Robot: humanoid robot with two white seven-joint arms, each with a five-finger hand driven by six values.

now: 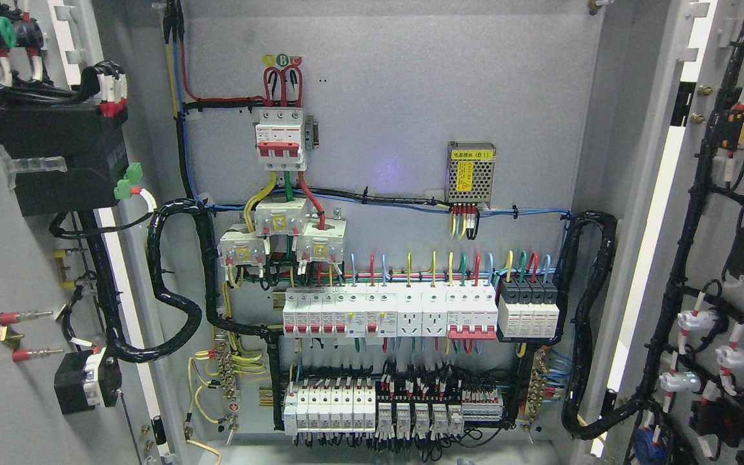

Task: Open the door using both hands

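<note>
Grey metal electrical cabinet [398, 97] fills the head view, both doors swung wide open. Left grey door leaf [17, 271] sits at 9 o'clock, its inner face toward the camera; right grey door leaf [727, 213] at 3 o'clock, likewise inner face out. No robot hand or arm shows anywhere, so finger state can't be told.

Back panel, approx 12 o'clock: white three-pole breaker w/ red toggles [279, 139], red wires looping into its top. Right of it, towards 1 o'clock, a small perforated silver power supply w/ yellow label [471, 172]. Just below the breaker, three white current-transformer blocks [281, 236] clustered together. Centre, slightly low: long row of white breakers and sockets on a rail [390, 313], w/ a black-topped module block [528, 310] touching its right end. At 6 o'clock a second row of white and black terminal units [378, 410].

Thick black corrugated cable loom [172, 284] loops from the left door into the cabinet at approx 8 o'clock; a matching black loom [588, 323] runs to the right door at 4 o'clock. Left door carries a black box w/ green connector [62, 158] near 10 o'clock. Right door holds white lamp sockets [695, 320] among black wiring at 4 o'clock.
</note>
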